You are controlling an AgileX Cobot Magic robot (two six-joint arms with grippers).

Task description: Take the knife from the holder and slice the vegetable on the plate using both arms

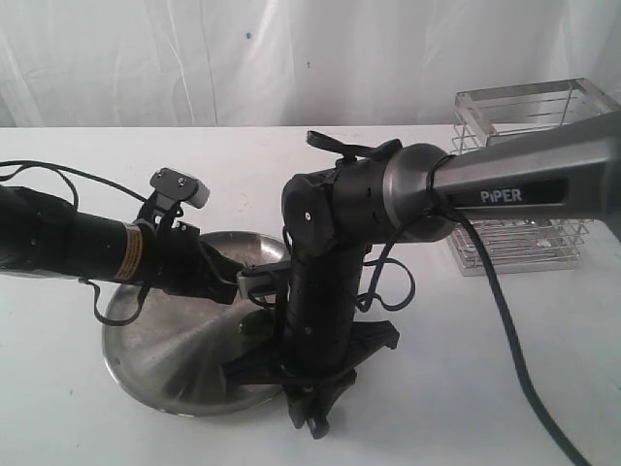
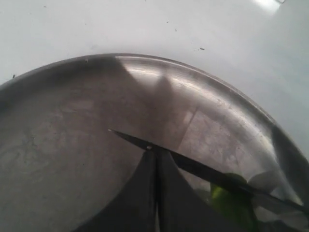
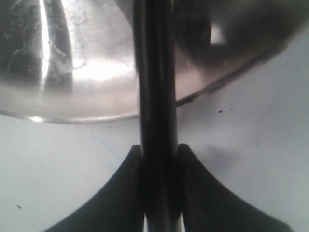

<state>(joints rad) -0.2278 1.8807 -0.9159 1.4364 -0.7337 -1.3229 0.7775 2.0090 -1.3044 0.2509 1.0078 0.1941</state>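
On plate [image 2: 72, 145], vegetable [image 2: 227, 199] under knife [image 2: 193, 167]

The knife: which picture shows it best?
The left wrist view: the knife shows its pointed blade across the plate. The right wrist view shows only its dark handle, gripped by the right hand. In the exterior view the arms hide it.

Left arm [image 1: 68, 243] and right arm [image 1: 325, 291] crowd the plate [image 1: 165, 359], knife [image 2: 203, 170] seemingly across it; open table [image 1: 427, 408] lies near the holder [image 1: 524, 184].
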